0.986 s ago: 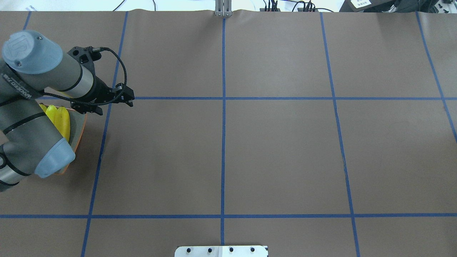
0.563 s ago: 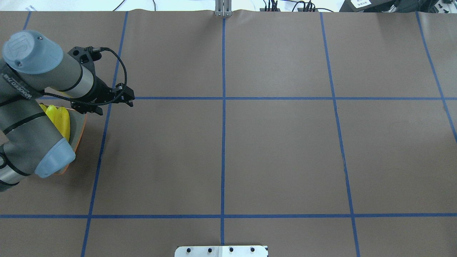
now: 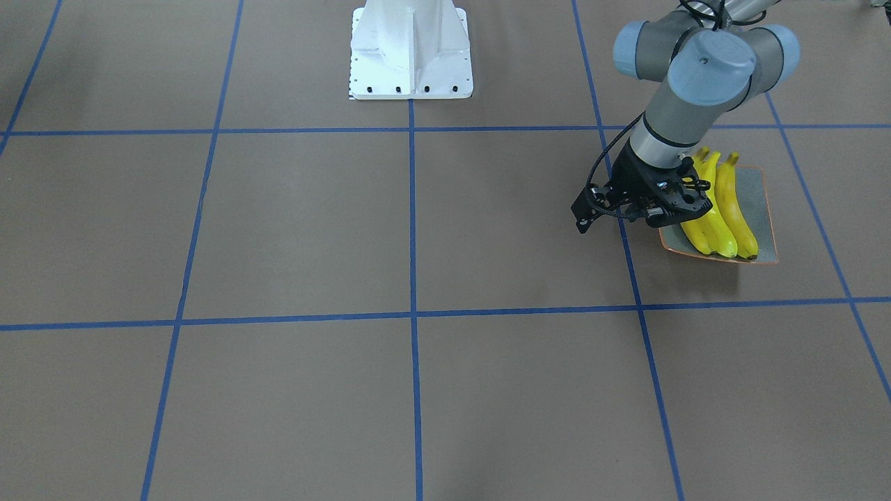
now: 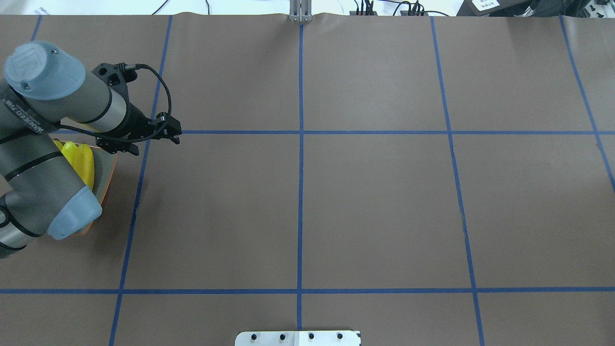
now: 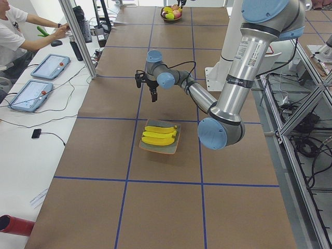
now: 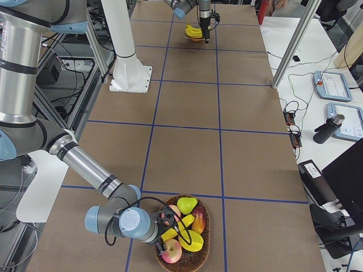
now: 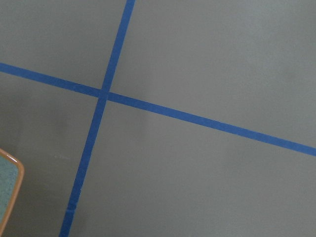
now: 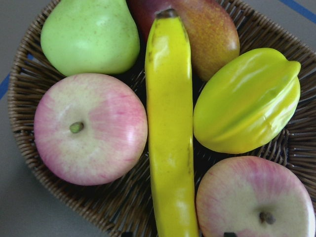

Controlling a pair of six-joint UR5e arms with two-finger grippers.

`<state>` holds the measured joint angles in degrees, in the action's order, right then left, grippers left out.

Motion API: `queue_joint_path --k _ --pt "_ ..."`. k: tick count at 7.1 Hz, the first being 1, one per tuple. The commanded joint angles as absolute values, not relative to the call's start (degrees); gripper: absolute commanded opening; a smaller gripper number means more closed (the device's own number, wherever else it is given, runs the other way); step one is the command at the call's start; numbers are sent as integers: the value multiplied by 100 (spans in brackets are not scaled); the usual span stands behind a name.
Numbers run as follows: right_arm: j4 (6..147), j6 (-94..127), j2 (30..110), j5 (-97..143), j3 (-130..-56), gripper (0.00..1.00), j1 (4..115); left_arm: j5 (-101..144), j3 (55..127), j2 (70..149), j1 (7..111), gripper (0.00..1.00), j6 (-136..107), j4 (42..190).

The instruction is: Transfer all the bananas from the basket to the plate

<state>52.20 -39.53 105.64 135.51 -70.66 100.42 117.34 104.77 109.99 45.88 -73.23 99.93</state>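
Note:
Three yellow bananas [image 3: 717, 216] lie side by side on the grey-green, orange-rimmed plate [image 3: 762, 202] at the table's left end. They also show in the overhead view [image 4: 84, 161] and the left side view [image 5: 158, 136]. My left gripper [image 3: 665, 219] hangs above bare table beside the plate, empty, with its fingers looking spread. A corner of the plate [image 7: 7, 182] shows in the left wrist view. A fourth banana [image 8: 170, 123] lies in the wicker basket [image 8: 29, 64]. My right gripper [image 6: 169, 237] hovers open just above that banana, not touching it.
The basket also holds a green pear [image 8: 89, 34], two pink apples [image 8: 89, 128], a star fruit [image 8: 247, 98] and a reddish fruit [image 8: 207, 34]. The robot's white base [image 3: 411, 56] stands at the table's near middle. Operators' tablets [image 5: 46, 67] lie beside the far edge.

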Motion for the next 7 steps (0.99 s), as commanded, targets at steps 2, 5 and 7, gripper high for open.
queue_joint_path --k 2,5,7 --pt "5229 -4139 10564 13439 -6979 61 10081 11733 10477 11030 4579 100 -7330 9993" --pt "5282 -4148 10564 13438 -6979 44 10081 11733 10477 11030 4579 100 -7339 9993" --pt "5291 -4148 10556 13447 -6979 2 10090 11733 10485 11039 4579 100 -7374 9993"
